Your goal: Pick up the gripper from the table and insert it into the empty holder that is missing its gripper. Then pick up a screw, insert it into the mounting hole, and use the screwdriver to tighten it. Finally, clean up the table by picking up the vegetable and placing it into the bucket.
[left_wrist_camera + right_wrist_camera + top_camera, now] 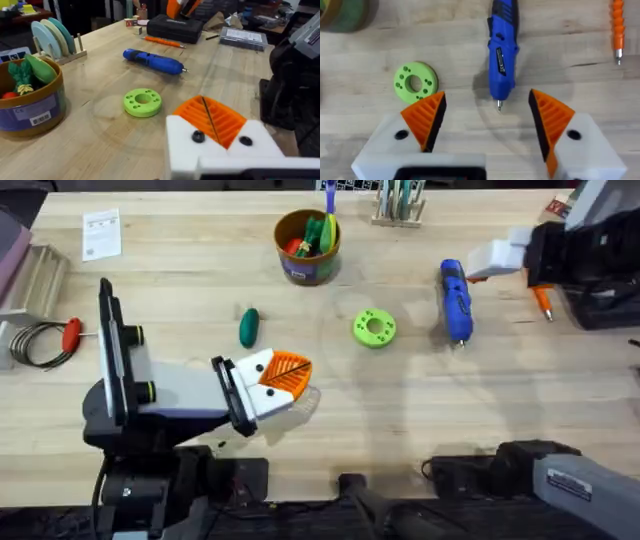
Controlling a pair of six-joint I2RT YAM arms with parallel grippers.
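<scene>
My left gripper [292, 372] [210, 112] hovers shut over the table's middle front, its two orange ribbed wedges pressed together in their white holders [220, 150]. Each holder face has a dark spot; whether screw or hole I cannot tell. No separate gripper piece or loose screw is in view. The blue screwdriver [455, 300] [152, 61] [501, 55] lies at the right. My right gripper [492, 257] [486, 96] hangs open above it, the metal tip between its pads. The dark green vegetable [249, 327] lies left of centre. The bucket [290, 268] [35, 107] stands at the back, holding toys.
A lime-green disc [374, 328] [142, 102] [415, 82] lies between vegetable and screwdriver. An orange-handled tool [541, 302] [618, 25] rests far right. A red-handled tool [72, 333] with a cable lies far left, and a plate rack [400, 205] stands at the back.
</scene>
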